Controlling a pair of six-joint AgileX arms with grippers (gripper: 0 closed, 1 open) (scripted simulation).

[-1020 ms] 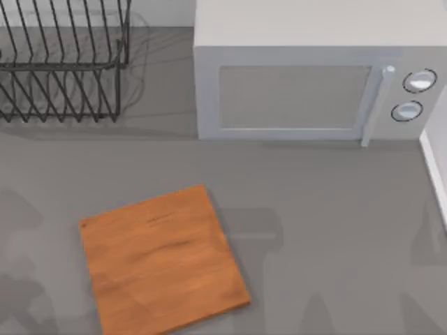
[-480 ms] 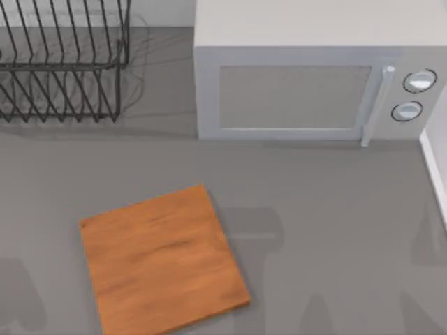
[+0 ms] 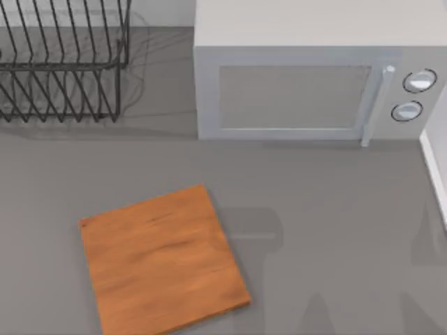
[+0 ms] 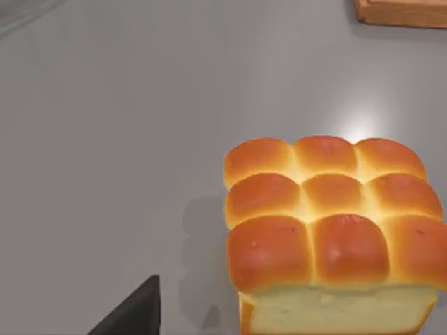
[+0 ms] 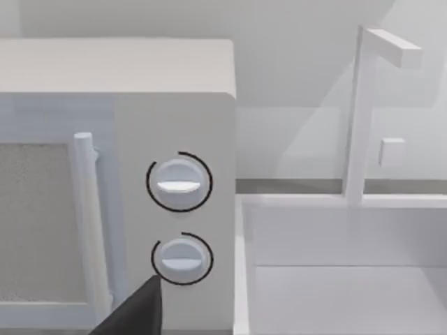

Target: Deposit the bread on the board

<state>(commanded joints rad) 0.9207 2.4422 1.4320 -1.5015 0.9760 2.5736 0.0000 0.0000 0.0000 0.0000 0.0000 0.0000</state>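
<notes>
In the top view, the dish rack (image 3: 63,59) stands at the far left of the table (image 3: 328,209), the board (image 3: 162,262) lies flat at the near left with nothing on it, and the microwave (image 3: 307,84) sits at the far right.

Our left gripper (image 4: 133,317) shows in the left wrist view as a single dark fingertip at the frame's edge; we cannot tell whether its fingers are wide or narrow. The bread (image 4: 332,230) rests on the table just ahead of that fingertip and a little to one side, close to it but not touching. A corner of the board (image 4: 401,10) lies well beyond the bread, farther from our gripper.

Our right gripper (image 5: 136,314) is likewise one dark fingertip in the right wrist view, its spread unreadable. It faces the microwave's two knobs (image 5: 179,183), with a white sink (image 5: 342,279) beside the microwave.
</notes>
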